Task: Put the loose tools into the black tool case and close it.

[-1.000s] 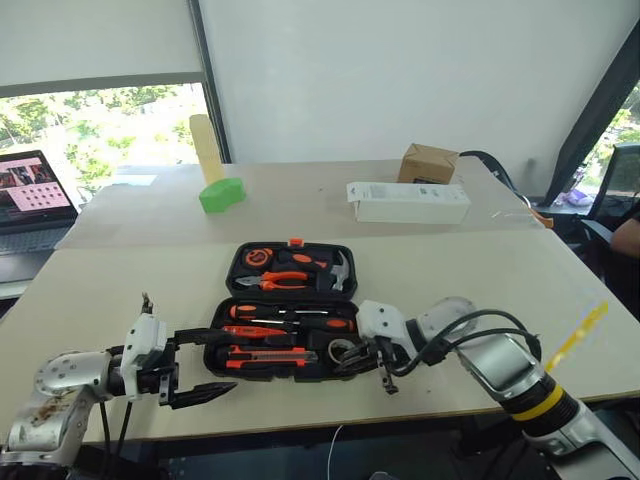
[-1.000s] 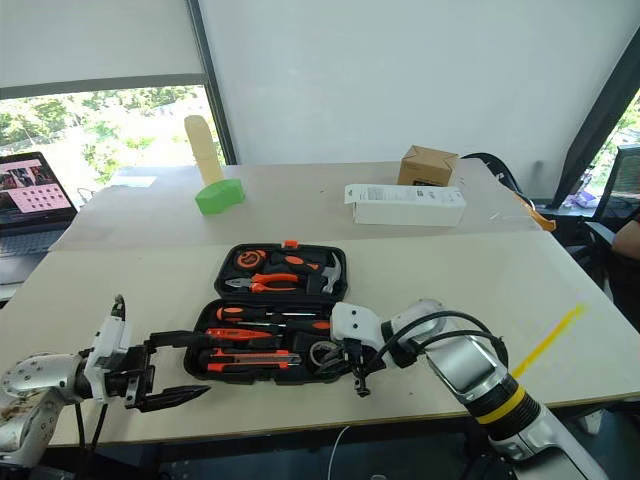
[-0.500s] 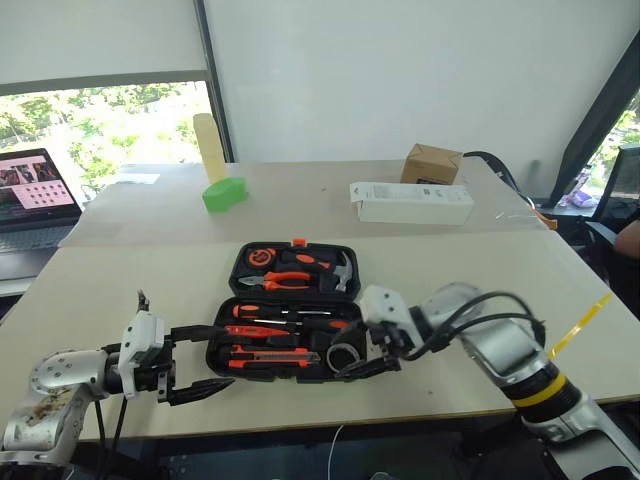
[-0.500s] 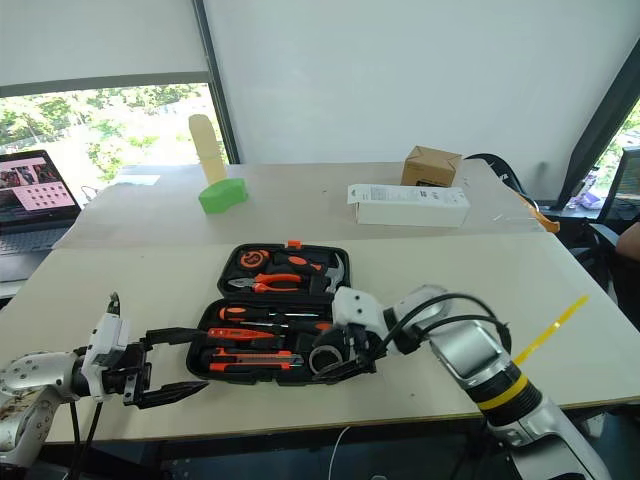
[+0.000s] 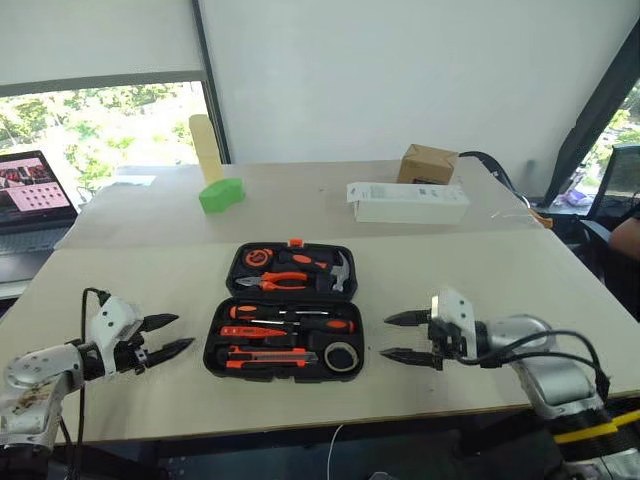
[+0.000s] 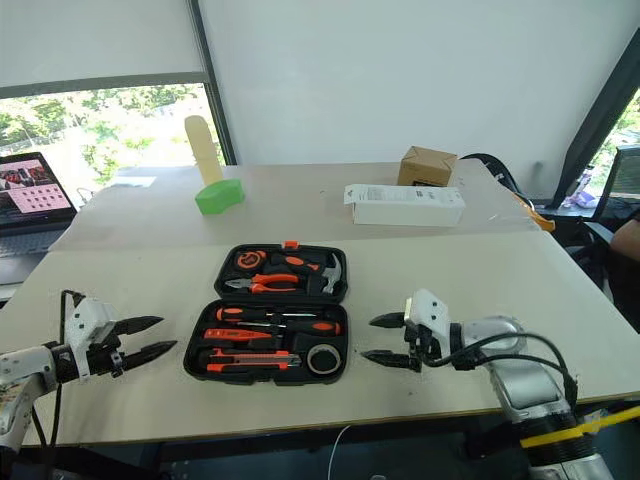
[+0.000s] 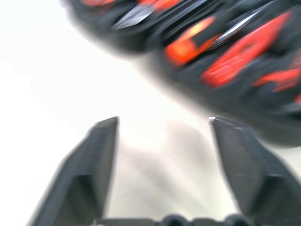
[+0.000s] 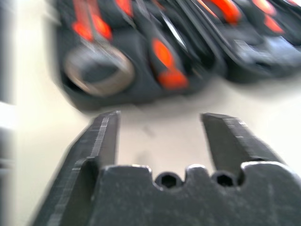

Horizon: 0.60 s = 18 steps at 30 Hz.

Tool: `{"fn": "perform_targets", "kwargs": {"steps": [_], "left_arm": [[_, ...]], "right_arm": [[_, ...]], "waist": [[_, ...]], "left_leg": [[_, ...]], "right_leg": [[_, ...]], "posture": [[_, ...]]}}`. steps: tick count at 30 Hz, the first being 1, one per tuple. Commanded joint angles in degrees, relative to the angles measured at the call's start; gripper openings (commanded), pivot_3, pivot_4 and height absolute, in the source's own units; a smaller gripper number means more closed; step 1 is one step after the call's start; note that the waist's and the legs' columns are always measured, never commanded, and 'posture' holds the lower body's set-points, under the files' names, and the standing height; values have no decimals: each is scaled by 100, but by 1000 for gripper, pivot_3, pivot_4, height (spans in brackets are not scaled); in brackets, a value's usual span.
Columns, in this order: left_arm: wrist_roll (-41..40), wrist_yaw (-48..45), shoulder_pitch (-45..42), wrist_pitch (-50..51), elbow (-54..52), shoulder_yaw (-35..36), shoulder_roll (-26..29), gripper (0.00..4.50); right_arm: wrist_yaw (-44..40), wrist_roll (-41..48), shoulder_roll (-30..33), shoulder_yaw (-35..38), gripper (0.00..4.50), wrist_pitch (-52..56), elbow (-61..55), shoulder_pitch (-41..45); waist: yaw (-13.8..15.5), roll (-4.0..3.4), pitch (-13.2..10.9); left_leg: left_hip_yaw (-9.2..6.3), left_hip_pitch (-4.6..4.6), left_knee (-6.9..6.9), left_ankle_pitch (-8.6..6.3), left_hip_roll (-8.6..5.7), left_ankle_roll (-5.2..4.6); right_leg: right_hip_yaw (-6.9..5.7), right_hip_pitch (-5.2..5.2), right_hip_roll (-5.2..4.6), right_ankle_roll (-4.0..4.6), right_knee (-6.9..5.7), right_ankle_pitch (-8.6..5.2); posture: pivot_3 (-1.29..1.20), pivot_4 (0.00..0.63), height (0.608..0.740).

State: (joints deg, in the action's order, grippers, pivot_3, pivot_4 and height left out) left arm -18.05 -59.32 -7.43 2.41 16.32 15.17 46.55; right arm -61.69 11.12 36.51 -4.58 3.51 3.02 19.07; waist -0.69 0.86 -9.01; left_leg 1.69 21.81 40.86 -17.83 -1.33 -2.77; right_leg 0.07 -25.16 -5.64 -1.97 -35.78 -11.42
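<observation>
The black tool case (image 5: 213,345) lies open in the middle of the near table, its orange latch at the far edge. The near half holds two orange-and-black screwdrivers (image 5: 292,312), the utility knife (image 5: 266,353) and the tape roll (image 5: 342,355). The slim tester is too small to pick out. Pliers, a hammer and a tape measure sit in the far half. My left gripper (image 5: 183,331) hovers left of the case, open and empty. On the case's right side my right gripper (image 5: 384,336) is open and empty, facing the tape roll (image 8: 99,70).
On the far table are a white oblong box (image 5: 408,203), a cardboard box (image 5: 428,163), a green object (image 5: 221,194) and a pale yellow upright piece (image 5: 206,148). A laptop (image 5: 35,190) stands far left. A person's arm (image 5: 625,235) shows at the right edge.
Both grippers have pulled away from the case, the left one leftwards, the right one rightwards. The right gripper, shut by the tape roll before, now stands open; the roll stays in the case.
</observation>
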Motion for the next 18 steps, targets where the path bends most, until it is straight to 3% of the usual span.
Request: {"fn": "perform_targets", "kwargs": {"steps": [1, 5, 18], "left_arm": [[173, 415, -97, 282, -456, -228, -165, 1504], [55, 308, -11, 509, -912, -540, -391, 5], [-44, 362, 403, 1160, -1986, -842, -523, 0]], "right_arm": [[705, -596, -268, -98, 1655, -777, 351, 167], [1117, -975, -521, -295, 204, -929, 678, 291], [929, -856, -438, -397, 96, -319, 23, 122]], "waist": [[-4, 0, 0], [-7, 0, 0], [31, 0, 0]], "left_leg": [[-1, -1, 0, 0, 1, 1], [0, 0, -1, 8, 1, 14], [-2, 8, -2, 5, -2, 9]], "right_leg": [[0, 1, 0, 0, 0, 0], [5, 0, 0, 0, -9, 0], [6, -1, -6, -2, 0, 1]], "posture": [[0, 150, 740], [0, 150, 740], [0, 150, 740]]}}
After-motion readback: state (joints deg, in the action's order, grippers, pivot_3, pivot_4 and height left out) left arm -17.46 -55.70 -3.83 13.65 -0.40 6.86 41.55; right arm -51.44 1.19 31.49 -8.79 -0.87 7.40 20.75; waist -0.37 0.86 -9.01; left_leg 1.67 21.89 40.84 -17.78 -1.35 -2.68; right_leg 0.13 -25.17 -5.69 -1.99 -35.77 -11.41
